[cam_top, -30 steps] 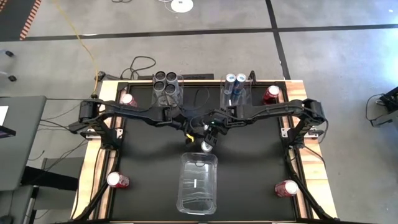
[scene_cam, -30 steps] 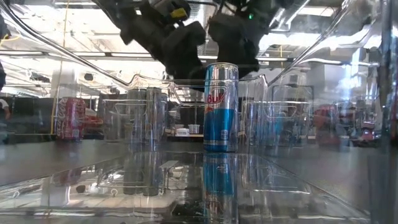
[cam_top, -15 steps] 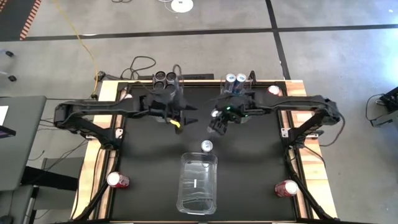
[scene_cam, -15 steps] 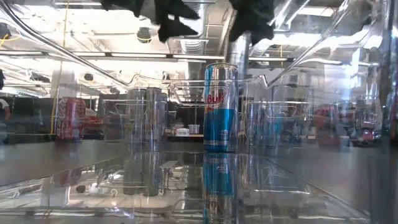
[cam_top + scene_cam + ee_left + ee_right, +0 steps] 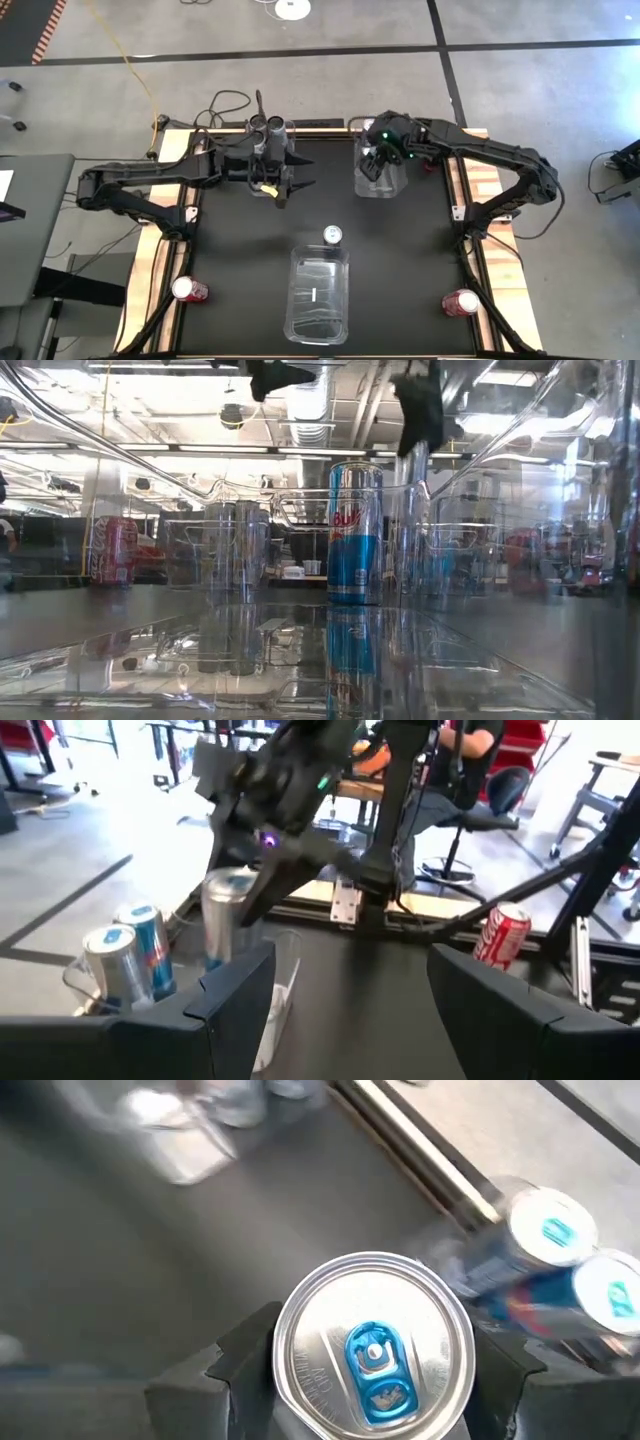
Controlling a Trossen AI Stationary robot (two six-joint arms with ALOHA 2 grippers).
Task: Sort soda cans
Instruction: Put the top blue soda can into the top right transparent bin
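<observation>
Carrying a blue-and-silver metal soda can (image 5: 372, 1356) in my right gripper (image 5: 374, 163), jaws clamped, over the clear plastic bin (image 5: 380, 185) at tabletop's far edge; next: lower, release. Left gripper (image 5: 291, 186) jaws apart, holding nothing.

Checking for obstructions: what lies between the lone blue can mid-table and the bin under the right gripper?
Nothing: in the high view, bare black mat separates the blue can from the bin beneath the right gripper.
</observation>
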